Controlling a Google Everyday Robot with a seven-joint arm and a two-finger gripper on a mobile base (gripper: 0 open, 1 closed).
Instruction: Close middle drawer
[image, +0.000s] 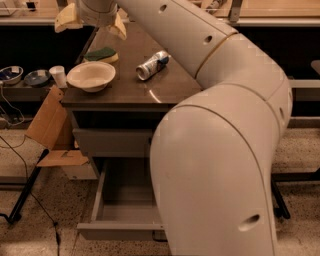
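Observation:
A grey drawer cabinet stands under a brown counter top (150, 87). A drawer front (110, 142) sits below a dark gap under the counter. The lowest visible drawer (117, 230) is pulled far out and looks empty. My gripper (93, 22) is high at the top left, above the back of the counter, far from the drawers. Its two cream fingers (67, 19) are spread apart with nothing between them. My big white arm (220, 150) hides the right half of the cabinet.
On the counter are a white bowl (91, 76), a green sponge (101, 53) and a can lying on its side (152, 65). A cardboard box (50, 130) stands left of the cabinet. Cables and a black stand leg (22, 200) lie on the floor at left.

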